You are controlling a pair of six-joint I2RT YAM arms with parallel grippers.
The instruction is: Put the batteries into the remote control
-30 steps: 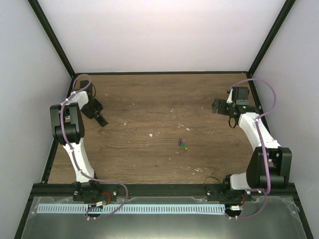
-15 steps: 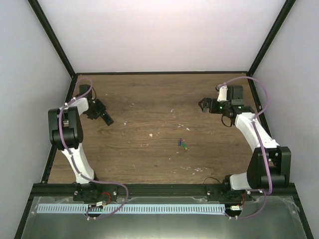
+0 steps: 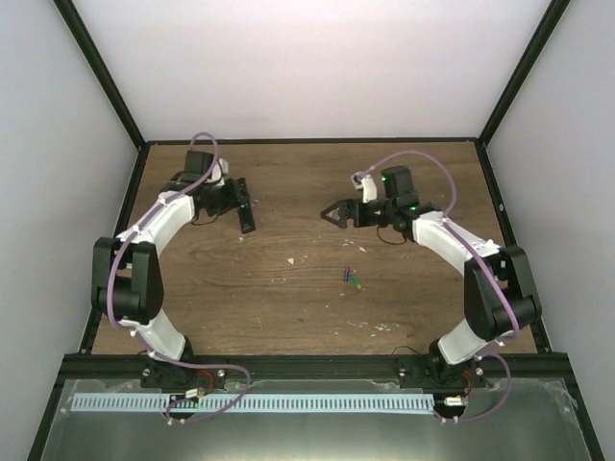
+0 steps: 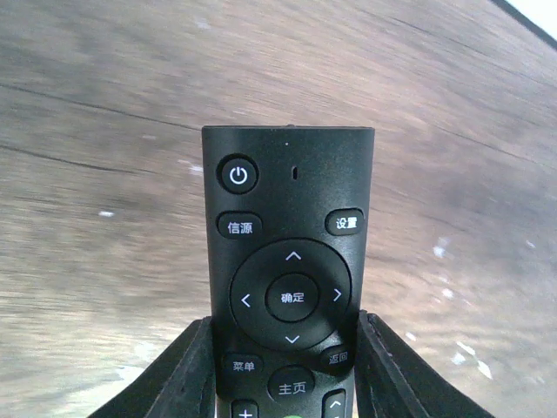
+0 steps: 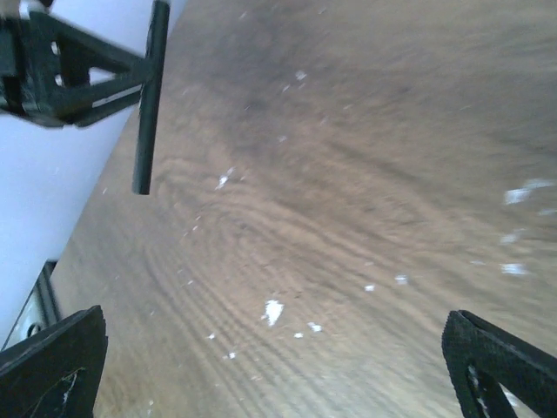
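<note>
So, the left tool [image 4: 287,348] is clamped on the middle of the remote control [image 4: 287,226], buttons facing its wrist camera, over the far-left part of the desk [image 3: 288,317]. The right tool [image 3: 333,213] is spread wide with nothing in it. The batteries [image 3: 352,278] lie side by side mid-desk, nearer than both tools.

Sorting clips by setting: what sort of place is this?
Probably a lab test booth, not a home: white panels in a black frame enclose a wooden table, robot arms are bolted at its near edge, and the left pincer holds a remote control.
</note>
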